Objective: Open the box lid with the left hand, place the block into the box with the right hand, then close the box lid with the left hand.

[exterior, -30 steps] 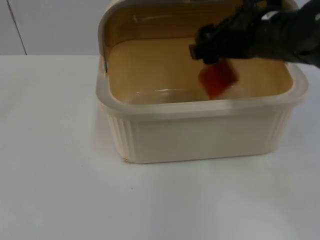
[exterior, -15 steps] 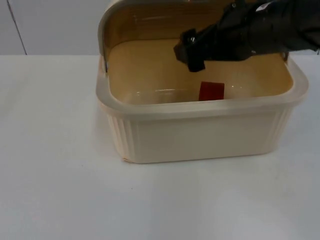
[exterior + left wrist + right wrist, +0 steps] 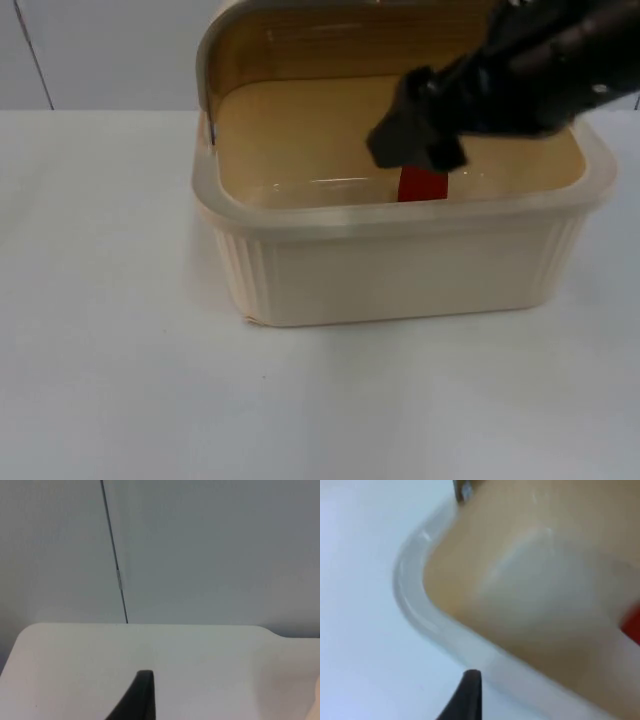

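The right arm [image 3: 540,60] is matte black and bulky, ending in a blocky black right gripper [image 3: 415,135]. Each wrist view shows a slim, tapered black fingertip [image 3: 142,695].

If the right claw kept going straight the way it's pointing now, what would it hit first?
Most likely the box's inner floor or front-left wall, since the right claw hangs over the open box, aimed down and left. Depth is unclear. The red block lies just beside that line.

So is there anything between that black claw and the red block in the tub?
No. In the top view the right gripper hangs just above the red block inside the open box; nothing lies between.
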Available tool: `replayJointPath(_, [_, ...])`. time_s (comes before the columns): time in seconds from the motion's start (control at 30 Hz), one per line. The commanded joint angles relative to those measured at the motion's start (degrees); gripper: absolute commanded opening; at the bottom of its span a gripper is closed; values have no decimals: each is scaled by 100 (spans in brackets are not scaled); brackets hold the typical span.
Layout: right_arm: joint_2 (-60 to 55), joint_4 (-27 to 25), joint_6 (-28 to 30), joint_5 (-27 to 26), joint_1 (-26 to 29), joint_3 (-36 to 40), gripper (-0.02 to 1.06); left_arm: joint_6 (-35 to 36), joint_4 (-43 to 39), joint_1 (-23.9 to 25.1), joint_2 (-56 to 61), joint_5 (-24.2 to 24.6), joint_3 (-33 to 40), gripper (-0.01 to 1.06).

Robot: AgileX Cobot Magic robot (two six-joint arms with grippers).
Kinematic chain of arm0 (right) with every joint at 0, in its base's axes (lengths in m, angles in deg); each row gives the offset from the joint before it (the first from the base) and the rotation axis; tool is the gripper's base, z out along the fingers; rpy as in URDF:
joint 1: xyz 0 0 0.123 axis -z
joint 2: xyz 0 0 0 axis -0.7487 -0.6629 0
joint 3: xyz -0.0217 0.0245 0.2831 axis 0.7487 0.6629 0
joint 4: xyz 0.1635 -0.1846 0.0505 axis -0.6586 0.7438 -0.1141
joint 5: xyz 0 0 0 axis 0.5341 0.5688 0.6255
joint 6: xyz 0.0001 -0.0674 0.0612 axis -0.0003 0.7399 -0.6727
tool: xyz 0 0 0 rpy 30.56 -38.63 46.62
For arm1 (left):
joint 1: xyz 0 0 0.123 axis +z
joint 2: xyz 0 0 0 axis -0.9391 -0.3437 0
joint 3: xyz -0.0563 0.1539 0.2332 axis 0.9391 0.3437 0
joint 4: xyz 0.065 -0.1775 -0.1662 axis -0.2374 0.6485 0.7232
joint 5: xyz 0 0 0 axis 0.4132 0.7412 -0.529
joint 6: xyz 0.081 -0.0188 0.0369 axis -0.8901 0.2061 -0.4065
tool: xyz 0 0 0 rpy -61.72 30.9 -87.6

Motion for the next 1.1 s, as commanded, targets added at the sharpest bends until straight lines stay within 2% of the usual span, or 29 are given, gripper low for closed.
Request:
replayJointPath(0.0, [380,1124,-1004,87,-23,296,85,25,55,25,64,13,13,105])
replayJointPath(0.07, [849,1582,-1638,87,-23,641,85,25,55,25,64,13,13,105])
replayJointPath(0.13, [1340,1656,-1893,153,116,865,85,25,55,25,64,13,13,105])
replayJointPath(0.2, [1612,1635,-1945,195,205,952,85,25,55,25,64,13,13,105])
replayJointPath(0.33, [2756,1650,-2028,508,894,1031,85,25,70,25,64,0,13,105])
replayJointPath(0.37, [2756,1650,-2028,508,894,1031,85,25,70,25,64,0,13,105])
replayJointPath(0.4, [3137,1819,-2028,628,1294,1004,85,25,70,25,64,0,13,105])
replayJointPath(0.5, [3691,2083,-1984,1512,2307,732,85,25,70,25,64,0,13,105])
replayJointPath(0.53, [3691,2083,-1984,1512,2307,732,85,25,70,25,64,0,13,105])
replayJointPath(0.6, [3905,2049,-1731,1896,3013,525,88,25,70,25,64,-35,13,105])
replayJointPath(0.7, [4191,2049,-1642,2039,3944,189,94,25,70,25,64,-39,13,105])
replayJointPath(0.87, [4383,2208,-1678,1976,4379,-42,94,25,163,25,64,-36,13,105])
replayJointPath(0.9, [4383,2382,-1939,1975,4399,-42,94,25,207,25,64,-36,13,105])
replayJointPath(0.93, [4383,2382,-1939,1975,4399,-42,94,25,207,25,64,-36,13,105])
replayJointPath(1.03, [4383,2805,-2914,2028,4399,-42,94,25,229,25,64,-36,13,105])
replayJointPath(1.07, [4383,2858,-3012,2041,4399,-42,94,25,229,25,64,-36,13,105])
